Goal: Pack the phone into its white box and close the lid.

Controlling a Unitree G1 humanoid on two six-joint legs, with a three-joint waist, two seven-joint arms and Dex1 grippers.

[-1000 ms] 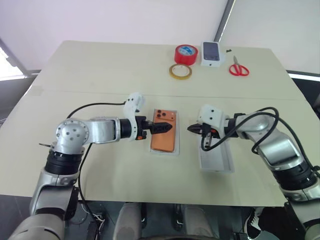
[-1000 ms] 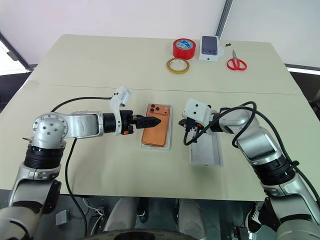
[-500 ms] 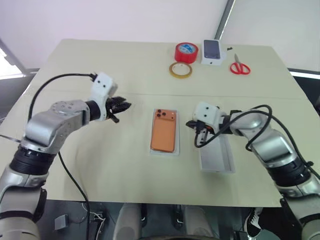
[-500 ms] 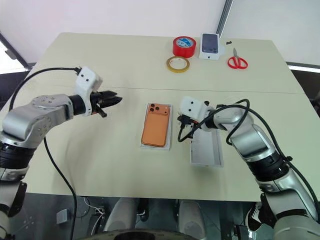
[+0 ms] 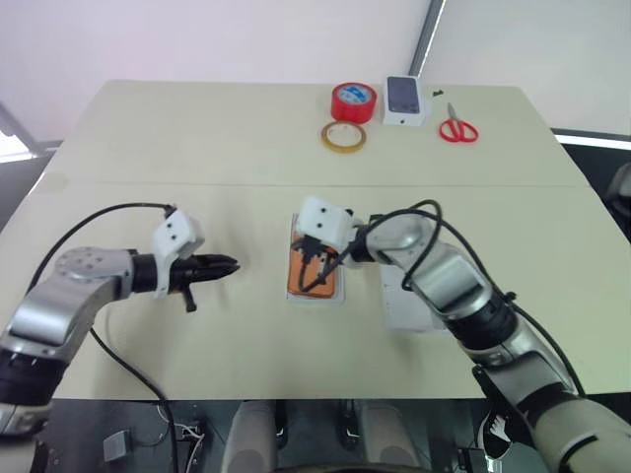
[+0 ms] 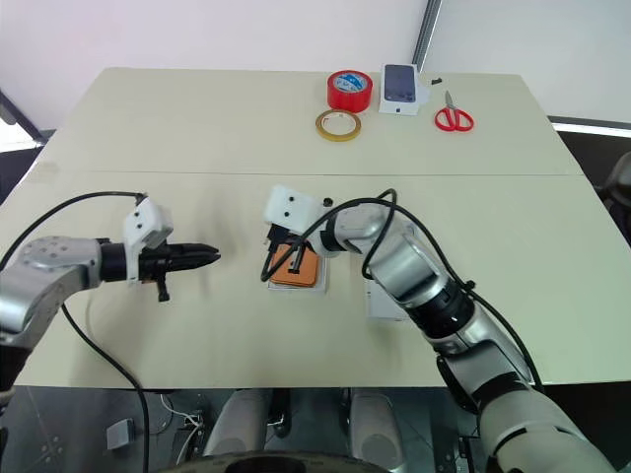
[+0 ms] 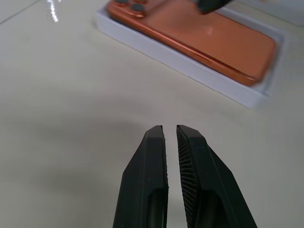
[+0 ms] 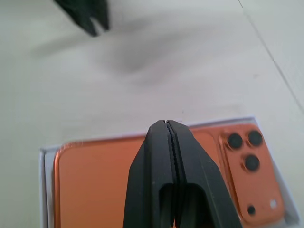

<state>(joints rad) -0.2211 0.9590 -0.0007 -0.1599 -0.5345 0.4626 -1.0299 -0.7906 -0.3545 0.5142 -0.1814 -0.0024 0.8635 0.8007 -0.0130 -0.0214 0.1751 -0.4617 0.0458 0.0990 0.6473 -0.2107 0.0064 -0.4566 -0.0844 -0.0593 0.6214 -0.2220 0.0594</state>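
Observation:
The orange phone (image 5: 296,281) lies camera side up inside the white box (image 7: 190,71), a shallow tray at mid table. My right gripper (image 8: 166,122) is shut with nothing in it, and its tip hangs over the middle of the phone's (image 8: 90,185) back, beside the dark lenses. Whether it touches I cannot tell. My left gripper (image 5: 235,264) is off to the left of the box, low over bare table and pointing at it. Its fingers (image 7: 152,156) stand nearly together with nothing between them. A second shallow white tray (image 5: 399,305) lies to the right of the box, partly under my right arm.
At the far edge stand a red tape roll (image 5: 353,101), a yellowish tape ring (image 5: 342,137), a small white box with a phone picture (image 5: 403,100) and red scissors (image 5: 457,129). A seam crosses the table just beyond the white box.
My left gripper has pulled back to the left, away from the phone. My right gripper has swung left from the second tray to above the phone, still shut. The camera has shifted a little.

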